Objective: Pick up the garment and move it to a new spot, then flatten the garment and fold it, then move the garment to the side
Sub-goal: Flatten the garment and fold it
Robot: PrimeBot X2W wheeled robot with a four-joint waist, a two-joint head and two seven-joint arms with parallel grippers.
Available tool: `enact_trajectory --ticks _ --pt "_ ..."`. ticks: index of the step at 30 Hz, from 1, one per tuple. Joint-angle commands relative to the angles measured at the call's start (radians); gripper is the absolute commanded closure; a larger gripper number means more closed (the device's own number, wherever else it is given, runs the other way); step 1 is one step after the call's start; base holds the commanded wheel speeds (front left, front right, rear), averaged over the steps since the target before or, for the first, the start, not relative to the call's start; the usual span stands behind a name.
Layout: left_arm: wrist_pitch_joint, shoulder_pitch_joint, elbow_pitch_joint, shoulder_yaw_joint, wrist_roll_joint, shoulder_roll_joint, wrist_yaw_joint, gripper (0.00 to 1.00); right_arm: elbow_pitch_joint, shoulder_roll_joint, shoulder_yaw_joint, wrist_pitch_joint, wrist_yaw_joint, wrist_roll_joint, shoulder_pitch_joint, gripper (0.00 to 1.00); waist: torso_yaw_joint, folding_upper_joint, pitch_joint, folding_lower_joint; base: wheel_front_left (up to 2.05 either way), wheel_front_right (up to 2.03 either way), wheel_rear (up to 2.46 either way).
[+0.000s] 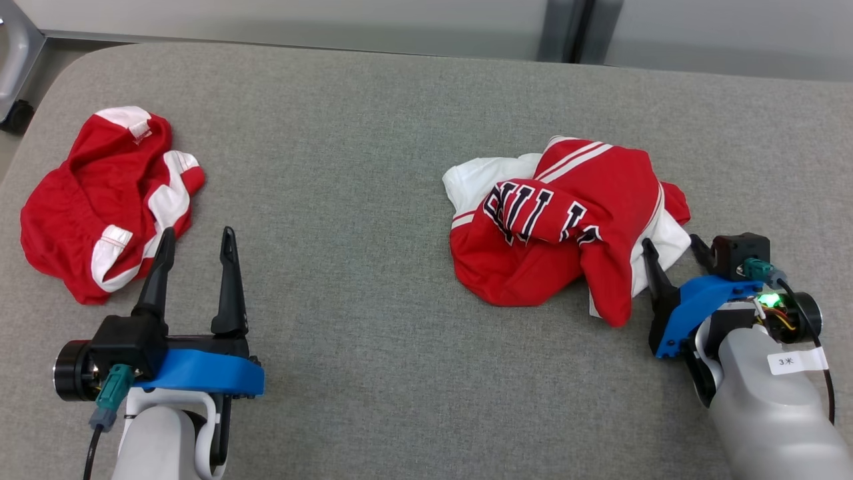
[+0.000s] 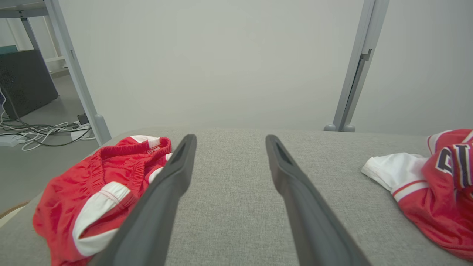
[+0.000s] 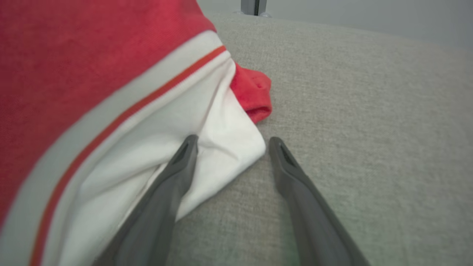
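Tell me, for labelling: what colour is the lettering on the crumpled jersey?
Dark letters edged white on the red jersey; clearest in the head view.

Crumpled jersey (image 1: 566,227) lies at the spread right gripper (image 1: 670,241), red shorts (image 1: 106,200) beside the spread left gripper (image 1: 196,241)

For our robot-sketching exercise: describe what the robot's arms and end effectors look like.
The left end effector and right end effector each have two long, dark, tapering fingers on a blue bracket and black housing, above a pale grey forearm. Each carries a teal plug; the right also shows a green light and a white label.
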Motion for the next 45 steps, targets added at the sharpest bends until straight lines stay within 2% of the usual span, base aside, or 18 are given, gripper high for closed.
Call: enact_trajectory --ticks 1,2,5,9,12,18,22,28,34,40,45 --pt "-0.003 -0.009 0.003 0.001 0.008 0.000 -0.007 0.00 0.025 0.005 0.006 0.002 0.000 0.003 -0.008 0.04 0.000 0.0000 0.000 0.0000 0.00 0.00 0.00" --pt "-0.003 -0.008 0.004 0.002 0.007 0.001 -0.007 0.00 0.034 0.009 0.010 0.002 0.000 0.012 -0.009 1.00 -0.001 0.0000 -0.003 0.0000 0.00 0.00 0.00" --pt "-0.003 0.004 0.009 0.013 0.008 0.009 -0.007 0.00 0.031 0.003 0.008 -0.002 0.000 0.036 -0.006 1.00 -0.012 0.0000 -0.018 0.0000 0.00 0.00 0.00" --pt "-0.003 0.023 0.006 0.025 0.012 0.014 -0.008 0.00 -0.032 -0.012 -0.019 -0.003 0.000 0.084 0.032 1.00 -0.037 0.0000 -0.046 0.0000 0.00 0.00 0.00" --pt "-0.003 0.036 0.005 0.033 0.012 0.015 -0.008 0.00 -0.097 -0.049 -0.043 -0.004 0.000 0.115 0.062 1.00 -0.057 0.0000 -0.069 0.0000 0.00 0.00 0.00" --pt "-0.003 0.048 -0.003 0.039 0.008 0.011 -0.008 0.00 -0.273 -0.089 -0.079 -0.005 0.000 0.175 0.096 1.00 -0.085 0.0000 -0.093 0.0000 0.00 0.00 0.00" --pt "-0.003 0.057 -0.010 0.044 0.006 0.007 -0.009 0.00 -0.410 -0.063 -0.025 -0.004 0.000 0.180 0.112 1.00 -0.093 0.0000 -0.112 0.0000 0.00 0.00 0.00" --pt "-0.003 0.067 -0.022 0.057 0.001 0.001 -0.009 0.00 -0.602 0.012 0.149 -0.005 0.000 0.210 0.143 1.00 -0.078 0.0000 -0.140 0.0000 0.00 0.00 0.00" --pt "-0.003 0.076 -0.027 0.065 -0.003 -0.004 -0.009 0.00 -0.738 0.061 0.385 -0.005 0.000 0.252 0.199 1.00 -0.045 0.0000 -0.155 0.0000 0.00 0.00 0.00" --pt "-0.003 0.077 -0.023 0.060 -0.008 -0.010 -0.007 0.00 -0.772 0.070 0.679 -0.005 0.000 0.348 0.245 1.00 0.000 0.0000 -0.158 0.0000 0.00 0.00 0.00" --pt "-0.003 0.072 -0.017 0.057 -0.013 -0.015 -0.007 0.00 -0.748 0.069 0.902 -0.005 0.000 0.425 0.254 1.00 0.029 0.0000 -0.151 0.0000 0.00 0.00 0.00"
